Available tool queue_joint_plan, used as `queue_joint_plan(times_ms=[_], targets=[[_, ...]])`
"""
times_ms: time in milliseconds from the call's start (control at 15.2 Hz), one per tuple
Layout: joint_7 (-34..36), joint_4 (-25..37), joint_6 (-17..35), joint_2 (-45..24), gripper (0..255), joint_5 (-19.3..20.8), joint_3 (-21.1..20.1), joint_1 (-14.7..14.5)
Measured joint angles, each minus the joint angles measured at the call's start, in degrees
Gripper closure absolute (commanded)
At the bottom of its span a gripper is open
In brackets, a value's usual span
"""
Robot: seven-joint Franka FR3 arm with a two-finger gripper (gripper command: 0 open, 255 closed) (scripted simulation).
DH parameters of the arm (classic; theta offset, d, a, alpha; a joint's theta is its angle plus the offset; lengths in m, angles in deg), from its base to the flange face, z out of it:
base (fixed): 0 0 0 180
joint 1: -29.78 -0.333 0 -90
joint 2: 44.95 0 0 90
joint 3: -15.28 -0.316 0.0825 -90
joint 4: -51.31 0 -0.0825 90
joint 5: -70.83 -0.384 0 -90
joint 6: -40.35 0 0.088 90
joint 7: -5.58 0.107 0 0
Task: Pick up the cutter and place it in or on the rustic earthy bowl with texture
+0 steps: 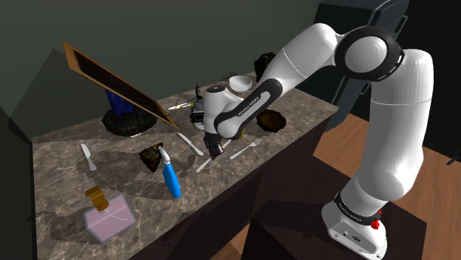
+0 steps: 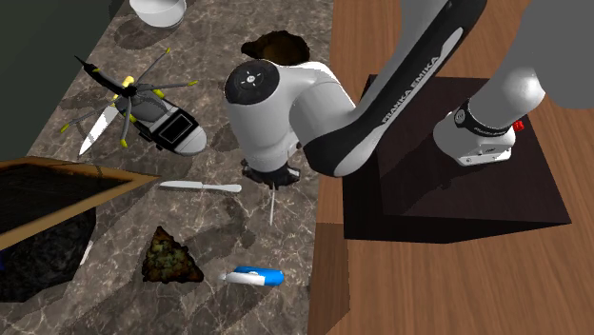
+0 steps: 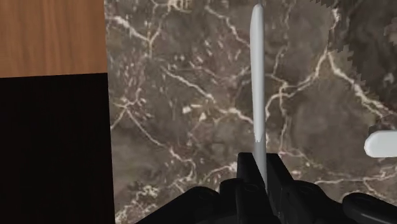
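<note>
My black gripper (image 1: 215, 148) (image 2: 272, 178) (image 3: 259, 163) is shut on one end of a slim grey knife, the cutter (image 1: 203, 165) (image 2: 271, 206) (image 3: 257, 83). The blade reaches straight out from between the fingers, over the marble counter (image 3: 191, 95) near its front edge. I cannot tell whether the knife rests on the counter or hangs just above it. The dark brown rough bowl (image 1: 272, 121) (image 2: 277, 46) stands on the counter behind my forearm, to the shoulder view's right of the gripper.
Close to the gripper lie a second grey knife (image 1: 190, 143) (image 2: 200, 187), a fork (image 1: 245, 148) and a blue-and-white tool (image 1: 171, 177) (image 2: 255, 277). A toy helicopter (image 2: 152, 120), a white bowl (image 1: 238, 81), a leaning picture frame (image 1: 111, 80) and a perfume bottle (image 1: 107, 215) also stand there.
</note>
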Motion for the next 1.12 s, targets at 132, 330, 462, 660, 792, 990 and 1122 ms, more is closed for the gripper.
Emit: queue_joint_plan(times_ms=[132, 330, 462, 660, 792, 990, 1122], targets=[[-0.4, 0.0, -1.1, 1.2, 255, -0.7, -0.5, 0.4], [-1.2, 0.0, -2.9, 3.2, 255, -2.0, -1.3, 0.9], [-1.6, 0.2, -4.1, 4.2, 255, -2.6, -1.6, 1.2], [-2.3, 0.7, -6.3, 6.0, 255, -3.8, -2.3, 1.7], [-2.9, 0.9, -7.4, 7.1, 255, -4.5, -2.6, 2.0], [-3.5, 1.2, -9.3, 8.8, 255, -5.6, -3.0, 2.4], [-3.8, 1.7, -10.7, 9.8, 255, -6.3, -3.3, 2.5]])
